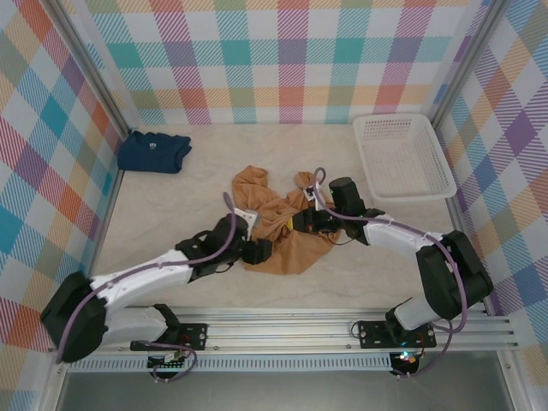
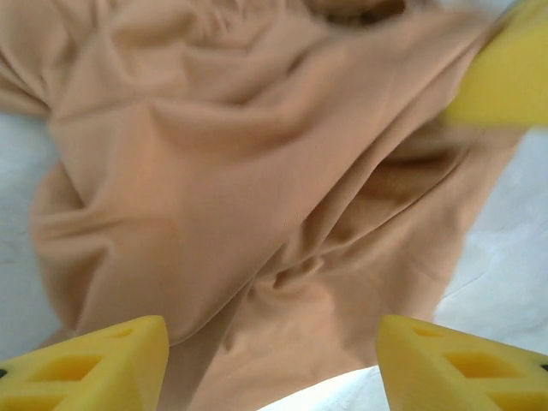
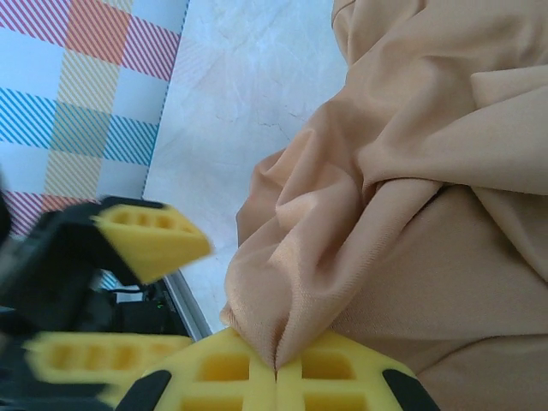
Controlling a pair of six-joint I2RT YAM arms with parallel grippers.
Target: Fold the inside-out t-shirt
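Observation:
The tan inside-out t-shirt (image 1: pixel 278 224) lies crumpled in the middle of the table. My left gripper (image 1: pixel 259 250) is at its near left edge. Its yellow fingers stand wide apart just over the rumpled fabric (image 2: pixel 257 171), and the left gripper (image 2: pixel 272 364) is open with nothing pinched. My right gripper (image 1: pixel 301 224) reaches into the shirt from the right. In the right wrist view the right gripper (image 3: pixel 276 370) is shut on a raised fold of the cloth (image 3: pixel 325 282). The left gripper's fingers (image 3: pixel 150 240) show blurred close beside it.
A folded navy shirt (image 1: pixel 154 151) lies at the back left by the plaid wall. A white mesh basket (image 1: pixel 402 156) stands at the back right. A metal rail (image 1: pixel 282 330) runs along the near edge. Bare table surrounds the shirt.

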